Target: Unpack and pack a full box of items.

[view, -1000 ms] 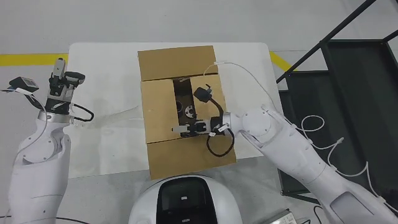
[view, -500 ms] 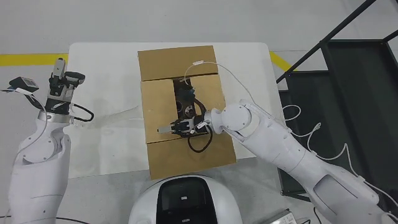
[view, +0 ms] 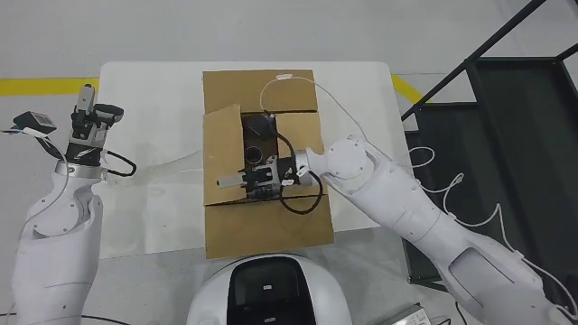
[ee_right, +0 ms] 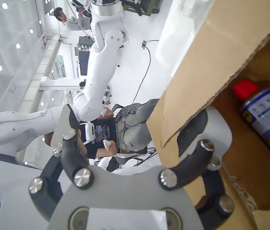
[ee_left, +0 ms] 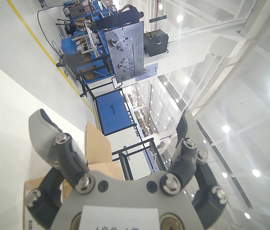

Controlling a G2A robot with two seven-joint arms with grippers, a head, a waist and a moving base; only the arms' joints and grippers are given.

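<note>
**Opening the box: the left flap is coming up**

I judge I am at the very start of the unpacking. The box (view: 267,227) sits in the middle of the white table (view: 144,208), and nothing is out of it yet.

The right gripper (ee_right: 135,125) is at the box's left side, low over the opening. Its fingers are spread wide. The edge of the left flap (view: 222,149) runs between them. One finger sits just under the flap, on the inside of the box. The other finger is outside the box and well apart from the cardboard. So the gripper hooks the flap but does not pinch it. The flap is tilted up, not flat.

The left gripper (ee_left: 112,125) is well to the left of the box, past the table's edge. It points up, its fingers are wide, and it holds nothing.

Next, I think the flap must be pushed out and down until the opening is clear. I would go gently, because the box could slide or turn. Then a gripper can reach inside.

My count: one box, four flaps, two grippers. Inside the box I can tell one can with a red cap (ee_right: 266,118). There are more dark shapes in there, but I cannot tell what they are.
</note>
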